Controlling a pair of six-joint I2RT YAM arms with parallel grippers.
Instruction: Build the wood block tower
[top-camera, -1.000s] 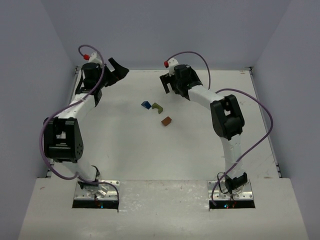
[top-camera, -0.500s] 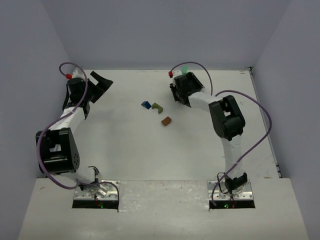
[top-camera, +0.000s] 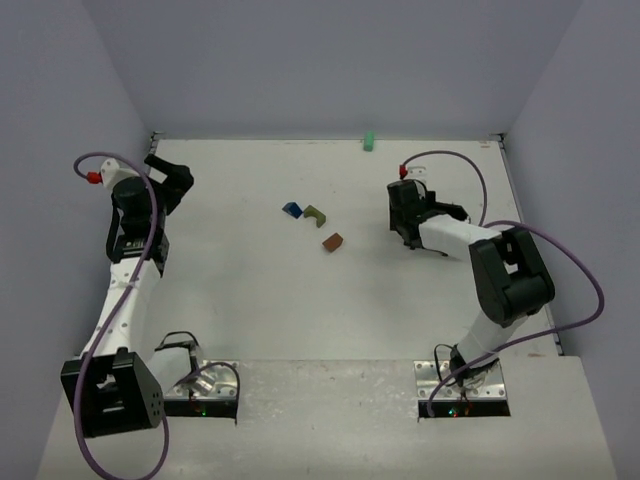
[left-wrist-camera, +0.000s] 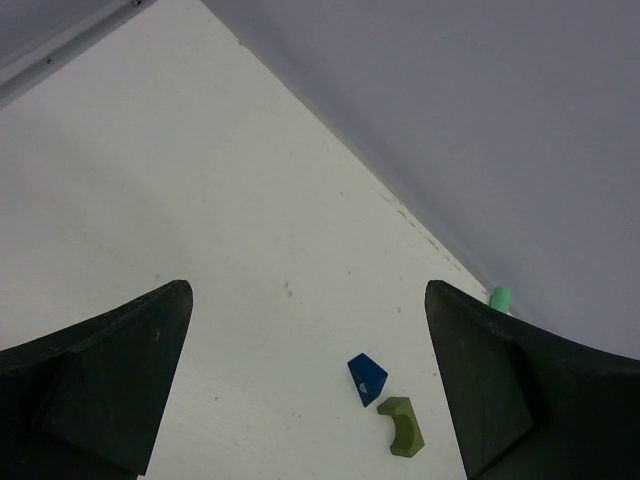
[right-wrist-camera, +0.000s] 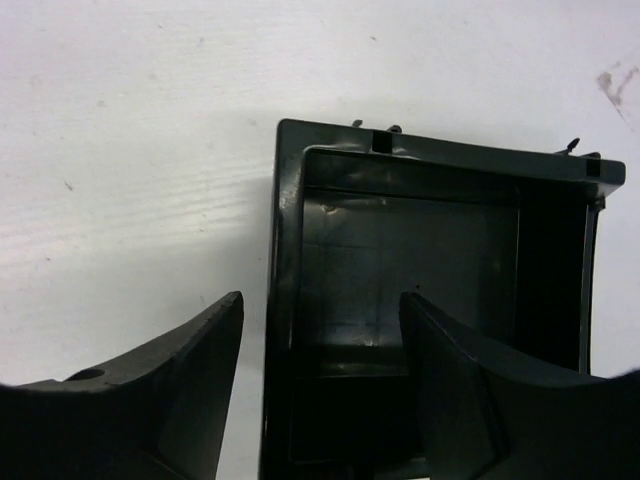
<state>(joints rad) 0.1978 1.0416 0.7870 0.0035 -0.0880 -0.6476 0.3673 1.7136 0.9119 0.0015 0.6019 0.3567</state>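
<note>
place: robot lab test cell | table (top-camera: 250, 300): bare white, boxed by plain grey walls (top-camera: 330, 60) | left arm (top-camera: 125, 290) and right arm (top-camera: 510, 280): bolted to metal base plates (top-camera: 490, 395) | purple cables (top-camera: 445, 153) trailing

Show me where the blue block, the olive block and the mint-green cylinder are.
blue block (left-wrist-camera: 367, 378), left wrist view, middle of its top face.
olive block (left-wrist-camera: 403, 429), left wrist view, middle of its arched body.
mint-green cylinder (top-camera: 368, 142), top external view, middle of its visible side.

The table (top-camera: 250, 300) lies bare near and left of the brown-orange block (top-camera: 333, 241). The olive block (top-camera: 315, 214) and blue block (top-camera: 291, 210) stand just beyond it, and the black tray (right-wrist-camera: 283, 300) to its right.
</note>
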